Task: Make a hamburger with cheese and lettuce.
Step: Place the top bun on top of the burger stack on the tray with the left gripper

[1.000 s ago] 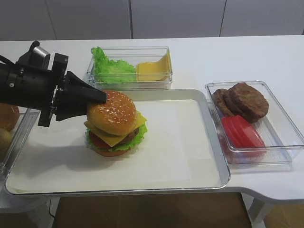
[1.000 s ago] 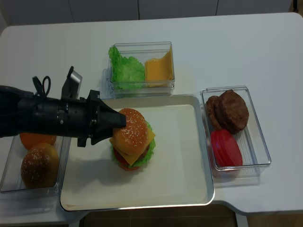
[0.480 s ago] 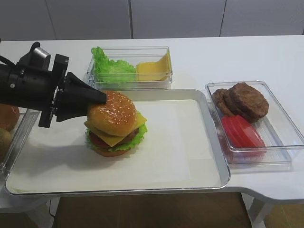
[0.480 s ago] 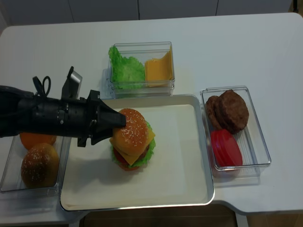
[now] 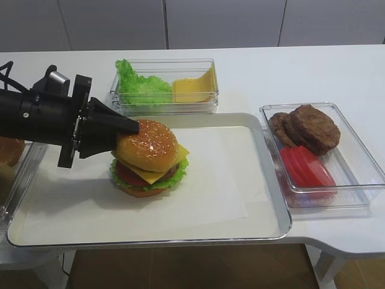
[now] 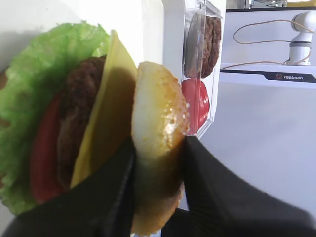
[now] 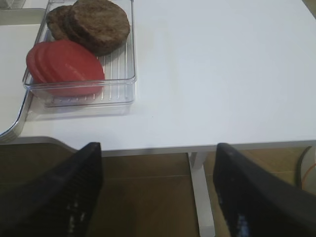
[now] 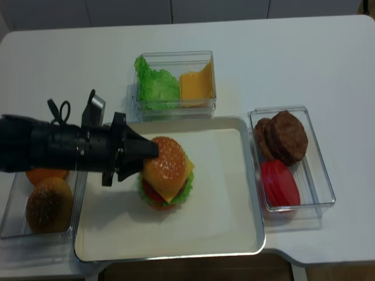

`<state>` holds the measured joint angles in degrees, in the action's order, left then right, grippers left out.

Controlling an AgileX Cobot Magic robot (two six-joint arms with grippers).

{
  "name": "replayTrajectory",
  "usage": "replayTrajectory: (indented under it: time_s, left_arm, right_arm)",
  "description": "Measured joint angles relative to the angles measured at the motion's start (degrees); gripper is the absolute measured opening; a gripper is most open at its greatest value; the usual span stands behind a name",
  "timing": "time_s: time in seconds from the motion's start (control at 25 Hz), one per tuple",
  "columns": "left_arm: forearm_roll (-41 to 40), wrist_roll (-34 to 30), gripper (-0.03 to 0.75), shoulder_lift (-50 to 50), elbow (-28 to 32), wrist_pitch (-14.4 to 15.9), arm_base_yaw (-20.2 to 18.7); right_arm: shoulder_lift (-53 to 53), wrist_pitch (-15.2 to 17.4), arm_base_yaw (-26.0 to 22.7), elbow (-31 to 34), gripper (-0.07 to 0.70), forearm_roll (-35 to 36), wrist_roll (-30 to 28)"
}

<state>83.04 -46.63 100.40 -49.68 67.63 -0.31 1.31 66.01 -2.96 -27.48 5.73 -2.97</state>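
The left gripper (image 6: 158,148) is pinching the sesame top bun (image 5: 148,144) of the hamburger (image 5: 148,158), which sits near the middle of the metal tray (image 5: 264,162). Under the bun, the yellow cheese (image 6: 106,113) pokes out at the corners and the green lettuce (image 6: 29,103) frills around the lower layers. The right gripper (image 7: 158,192) hangs past the table (image 7: 222,74) edge with its fingers spread wide, holding nothing.

White table (image 5: 313,66); pale cabinet doors (image 5: 222,24) behind; brown floor (image 7: 148,197) below.
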Motion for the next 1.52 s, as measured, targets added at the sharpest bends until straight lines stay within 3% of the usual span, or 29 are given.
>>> replayTrajectory:
  time_s: [0.68,1.52]
  left_arm:
    - [0.00,-1.31,0.210,0.00,0.00,0.00,0.00]
    - [-0.21,-1.31,0.307,0.00,0.00,-0.73,0.00]
  right_arm:
    - [0.00,0.00,0.00,0.00,0.532,0.00,0.00]
    - [0.00,0.00,0.00,0.00,0.532,0.00,0.00]
